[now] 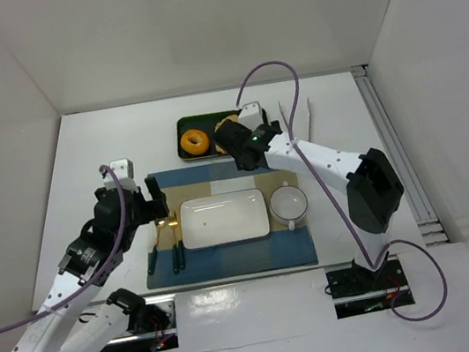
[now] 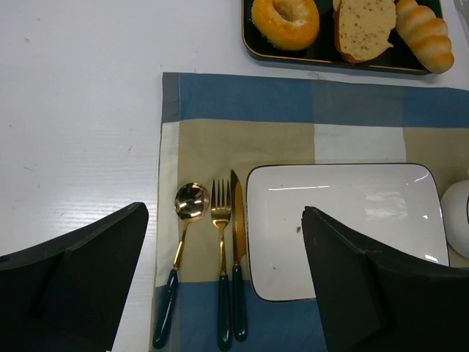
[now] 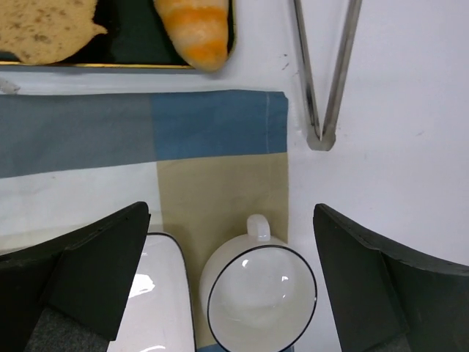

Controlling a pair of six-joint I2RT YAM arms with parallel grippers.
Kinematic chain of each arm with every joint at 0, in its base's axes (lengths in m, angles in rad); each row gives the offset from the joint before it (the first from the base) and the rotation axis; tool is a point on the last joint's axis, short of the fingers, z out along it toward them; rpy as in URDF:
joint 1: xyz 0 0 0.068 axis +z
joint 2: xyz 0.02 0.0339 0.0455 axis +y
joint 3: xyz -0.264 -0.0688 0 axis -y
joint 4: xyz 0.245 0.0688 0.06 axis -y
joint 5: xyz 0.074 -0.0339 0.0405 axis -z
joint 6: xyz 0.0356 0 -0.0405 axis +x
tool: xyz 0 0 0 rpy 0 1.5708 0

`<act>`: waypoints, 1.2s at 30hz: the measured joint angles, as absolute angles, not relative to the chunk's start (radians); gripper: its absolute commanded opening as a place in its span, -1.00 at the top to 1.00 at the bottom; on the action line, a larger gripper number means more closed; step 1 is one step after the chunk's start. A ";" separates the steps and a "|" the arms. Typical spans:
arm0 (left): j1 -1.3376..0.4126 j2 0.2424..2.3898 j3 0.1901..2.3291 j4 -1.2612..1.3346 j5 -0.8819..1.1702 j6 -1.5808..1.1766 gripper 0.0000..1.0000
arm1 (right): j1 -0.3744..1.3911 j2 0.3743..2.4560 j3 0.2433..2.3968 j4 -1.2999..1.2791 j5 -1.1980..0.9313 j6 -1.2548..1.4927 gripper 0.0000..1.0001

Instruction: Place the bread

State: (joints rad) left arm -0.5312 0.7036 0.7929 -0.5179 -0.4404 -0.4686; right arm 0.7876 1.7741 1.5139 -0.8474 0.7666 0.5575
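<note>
The bread, an orange-golden ring doughnut (image 1: 194, 141), lies in the left end of a dark tray (image 1: 183, 123) at the back; it also shows in the left wrist view (image 2: 286, 20). A flat brown slice (image 2: 364, 26) and a ridged golden roll (image 2: 423, 33) lie beside it. My right gripper (image 1: 239, 147) hangs open and empty over the tray's right end, right of the doughnut; its wrist view (image 3: 231, 220) shows the cup below. My left gripper (image 1: 152, 205) is open and empty above the cutlery (image 2: 223, 220), near the left end of the white plate (image 1: 223, 218).
A checked blue and tan placemat (image 1: 230, 261) holds the rectangular plate (image 2: 344, 227), a white cup (image 1: 291, 203) on its right, and a gold spoon (image 2: 189, 202), fork (image 2: 220, 213) and knife (image 2: 236, 220) on its left. Metal tongs (image 1: 297, 117) lie right of the tray. White walls enclose the table.
</note>
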 measured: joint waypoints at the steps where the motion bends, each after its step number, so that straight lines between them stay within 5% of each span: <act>1: -0.532 0.704 0.793 -0.518 -0.440 -0.469 -1.00 | 0.785 1.775 1.515 -0.853 0.772 0.561 -1.00; 8: -0.532 0.704 0.793 -0.519 -0.440 -0.469 -1.00 | 0.723 1.770 1.510 -0.833 0.760 0.501 -1.00; 19: -0.531 0.669 0.793 -0.534 -0.440 -0.472 -1.00 | 0.308 1.742 1.498 -0.736 0.533 0.363 -0.98; 36: -0.532 0.646 0.771 -0.541 -0.455 -0.482 -1.00 | 0.129 1.902 1.518 -0.658 0.284 0.323 -0.95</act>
State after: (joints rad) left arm -0.5316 0.6460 0.7712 -0.5407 -0.4549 -0.4820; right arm 0.1291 1.9022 1.5177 -0.6579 0.2844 0.3229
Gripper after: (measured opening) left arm 1.001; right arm 0.978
